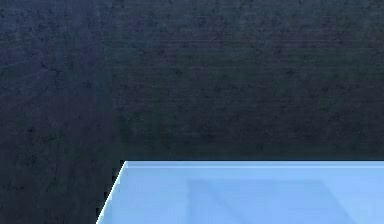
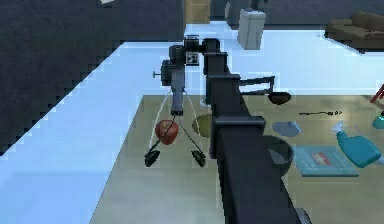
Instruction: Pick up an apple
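Observation:
A small red round thing, apple-like in shape and colour, [image 2: 168, 130] lies between the two thin fingers of my gripper [image 2: 175, 158] in the arm side view. Behind it is a tan tabletop [image 2: 130, 190]. I cannot tell whether the gripper holds it or it rests on the table. The dark arm bar [image 2: 235, 140] rises from the bottom edge, with the gripper's dark body [image 2: 176, 78] at its far end, left of the white marker squares [image 2: 192, 50].
More things lie on the table right of the arm: a dark bowl [image 2: 280, 97], a grey-blue dish [image 2: 288, 128], a blue book [image 2: 322, 160] and a teal object [image 2: 360, 150]. A white bin [image 2: 250, 28] and a brown sofa [image 2: 355, 28] stand beyond. The forward view faces a dark wall [image 1: 190, 80] above pale blue floor [image 1: 250, 195].

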